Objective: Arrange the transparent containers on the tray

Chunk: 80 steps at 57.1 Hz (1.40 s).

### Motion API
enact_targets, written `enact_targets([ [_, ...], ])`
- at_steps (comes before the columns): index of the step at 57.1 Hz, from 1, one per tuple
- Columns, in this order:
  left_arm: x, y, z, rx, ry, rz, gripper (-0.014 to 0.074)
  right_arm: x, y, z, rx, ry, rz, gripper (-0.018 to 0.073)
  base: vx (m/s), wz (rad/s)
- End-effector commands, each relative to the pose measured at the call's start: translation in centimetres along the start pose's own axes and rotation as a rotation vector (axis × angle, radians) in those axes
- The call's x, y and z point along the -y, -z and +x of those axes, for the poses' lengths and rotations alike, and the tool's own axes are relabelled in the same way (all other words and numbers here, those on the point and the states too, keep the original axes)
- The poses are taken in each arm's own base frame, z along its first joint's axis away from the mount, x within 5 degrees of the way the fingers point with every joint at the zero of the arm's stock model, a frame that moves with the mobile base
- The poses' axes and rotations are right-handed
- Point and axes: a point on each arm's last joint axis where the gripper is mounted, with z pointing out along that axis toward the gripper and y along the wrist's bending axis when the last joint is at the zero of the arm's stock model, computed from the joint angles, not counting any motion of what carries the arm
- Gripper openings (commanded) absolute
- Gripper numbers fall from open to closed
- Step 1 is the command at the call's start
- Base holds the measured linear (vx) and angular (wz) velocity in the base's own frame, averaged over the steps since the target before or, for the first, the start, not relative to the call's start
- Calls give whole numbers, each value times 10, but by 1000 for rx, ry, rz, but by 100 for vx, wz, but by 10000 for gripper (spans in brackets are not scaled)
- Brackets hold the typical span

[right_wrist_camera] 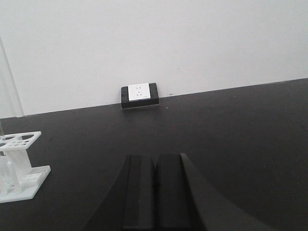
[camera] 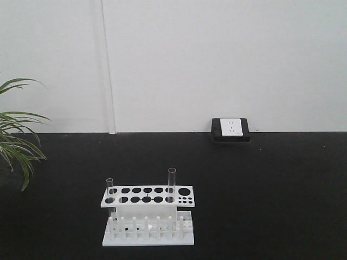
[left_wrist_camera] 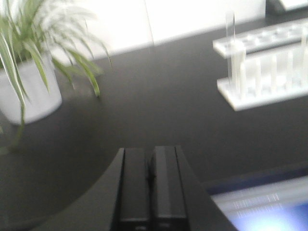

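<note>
Black tabletop (camera: pixel 271 189), white wall (camera: pixel 217 54). Two test tubes (camera: pixel 172 184) stand in the rack (camera: pixel 147 197), one o'clock from left gripper (left_wrist_camera: pixel 150 178), nine o'clock from right gripper (right_wrist_camera: pixel 155 187); both jaws are pressed together.

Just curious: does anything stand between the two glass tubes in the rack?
Nothing: the front view shows only empty holes of the rack between the left tube and right tube.

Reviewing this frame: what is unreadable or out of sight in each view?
- Front view: the plant is cut by the left edge, its base out of frame; too small to tell whether the two test tubes hold liquid.
- Left wrist view: blur smears the tube rack, also cut by the right edge; tubes uncountable. Blue-white patch at bottom right unidentifiable.
- Right wrist view: the left edge cuts off most of the tube rack.
</note>
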Motion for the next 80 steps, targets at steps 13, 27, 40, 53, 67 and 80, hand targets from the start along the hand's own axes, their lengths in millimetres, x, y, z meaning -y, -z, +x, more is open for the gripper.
enact_targets([
  [13, 0, 6, -27, 391, 14, -3, -6, -1, 2, -16, 203, 13, -6, -11, 0, 0],
  [27, -10, 29, -79, 628, 250, 6, -6, -6, 15, -67, 412, 23, -23, -11, 0, 0],
  [40, -24, 65, -198, 676, 124, -18, -6, -19, 35, -177, 571, 157, -7, -11, 0, -1],
  [53, -30, 0, -266, 516, 140, -2, -6, -25, -34, -240, 454, 112, -13, -11, 0, 1],
  [67, -28, -73, -263, 366, 140, 4, -6, -24, -109, -236, 280, 79, -5, -11, 0, 0],
  [80, -27, -93, -257, 321, 140, 6, 20, -23, -124, -228, 233, 82, -1, 6, 0, 0],
])
